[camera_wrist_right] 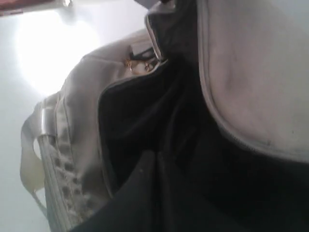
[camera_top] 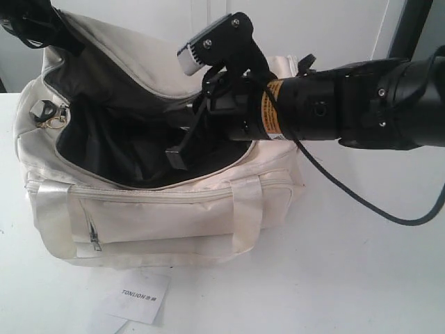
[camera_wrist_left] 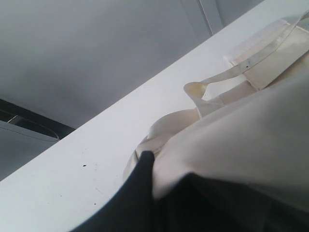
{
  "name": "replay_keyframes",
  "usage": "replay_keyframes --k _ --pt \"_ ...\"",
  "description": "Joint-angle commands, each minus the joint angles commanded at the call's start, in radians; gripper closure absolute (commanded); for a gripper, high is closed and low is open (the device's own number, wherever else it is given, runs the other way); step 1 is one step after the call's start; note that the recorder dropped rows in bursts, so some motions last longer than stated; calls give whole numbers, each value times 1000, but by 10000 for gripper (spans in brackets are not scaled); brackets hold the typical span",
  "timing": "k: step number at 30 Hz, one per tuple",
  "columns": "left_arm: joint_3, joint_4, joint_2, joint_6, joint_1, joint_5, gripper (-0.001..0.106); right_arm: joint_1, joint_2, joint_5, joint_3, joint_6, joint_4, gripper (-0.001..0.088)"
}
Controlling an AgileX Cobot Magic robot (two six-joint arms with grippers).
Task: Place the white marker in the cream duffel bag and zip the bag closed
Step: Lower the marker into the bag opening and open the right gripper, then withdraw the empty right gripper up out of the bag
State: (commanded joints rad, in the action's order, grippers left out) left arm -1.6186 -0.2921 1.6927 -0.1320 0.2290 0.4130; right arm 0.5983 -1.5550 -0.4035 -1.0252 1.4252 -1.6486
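Observation:
The cream duffel bag [camera_top: 174,223] lies on the white table with its top zipper undone and its dark lining [camera_top: 118,149] showing. My right gripper [camera_top: 175,158] reaches in over the opening from the right. Its jaws are shut and nothing shows between them; the same gripper [camera_wrist_right: 158,155] appears against the dark inside of the bag [camera_wrist_right: 77,121]. My left gripper [camera_wrist_left: 153,159] is at the bag's far left end, shut on a fold of the cream fabric [camera_wrist_left: 251,140], holding the top flap [camera_top: 125,49] up. The white marker is out of view.
A white paper tag printed "TONLION" [camera_top: 139,296] lies on the table [camera_top: 361,271] in front of the bag. A black cable [camera_top: 361,202] hangs from the right arm. A metal ring and zipper pull [camera_top: 50,115] sit at the bag's left end.

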Motion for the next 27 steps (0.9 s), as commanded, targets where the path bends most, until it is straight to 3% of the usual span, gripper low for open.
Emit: replay_keyframes --k 1,4,10,16,24,27 --pt "0 0 0 0 0 0 1053 0 4 -16 0 84 -86 868" --pt "0 0 0 0 0 0 1053 -2 12 -80 2 211 -96 868" --pt "0 0 0 0 0 0 1053 -2 17 -227 2 257 -96 868" --pt "0 0 0 0 0 0 1053 -2 17 -273 2 257 -96 868" --pt "0 0 0 2 0 0 1053 -2 51 43 2 150 -96 868" --pt "0 0 0 2 0 0 1053 -2 92 172 2 50 -96 868"
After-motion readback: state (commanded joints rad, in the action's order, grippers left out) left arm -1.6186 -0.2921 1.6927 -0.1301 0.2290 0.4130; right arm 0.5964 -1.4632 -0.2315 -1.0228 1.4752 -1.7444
